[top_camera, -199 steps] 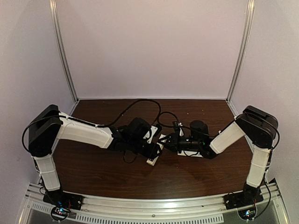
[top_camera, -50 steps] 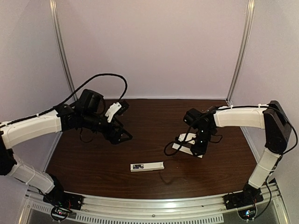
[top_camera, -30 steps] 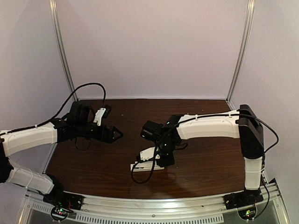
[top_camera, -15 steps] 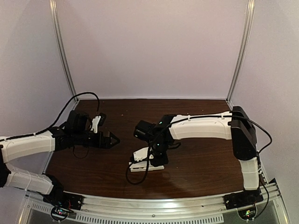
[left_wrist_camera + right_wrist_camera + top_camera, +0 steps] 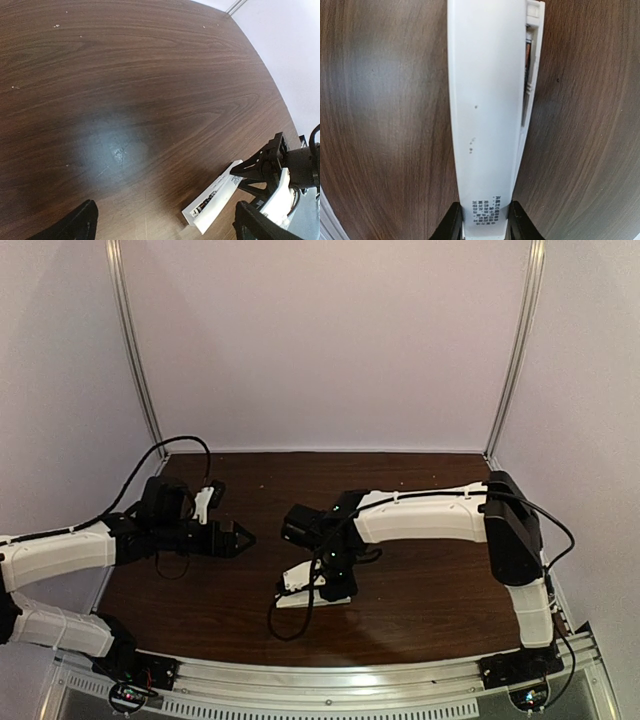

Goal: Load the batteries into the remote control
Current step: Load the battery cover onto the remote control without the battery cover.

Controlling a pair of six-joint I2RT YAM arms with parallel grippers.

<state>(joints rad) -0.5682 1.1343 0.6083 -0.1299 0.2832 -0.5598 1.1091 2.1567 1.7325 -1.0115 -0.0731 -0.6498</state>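
Right fingers point(image 5: 450, 222) — arrived over the remote control point(image 5: 535, 40) since earlier — clamp a white strip point(image 5: 485, 100); left fingers point(image 5: 75, 227) spread wide.

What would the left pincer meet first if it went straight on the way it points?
Probably bare table, judging from the left wrist view. The remote control sits just right of the line from the left pincer; depth is unclear.

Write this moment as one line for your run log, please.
left jaws: open, empty | right jaws: shut on white strip, lengthwise over remote control | batteries: partly visible
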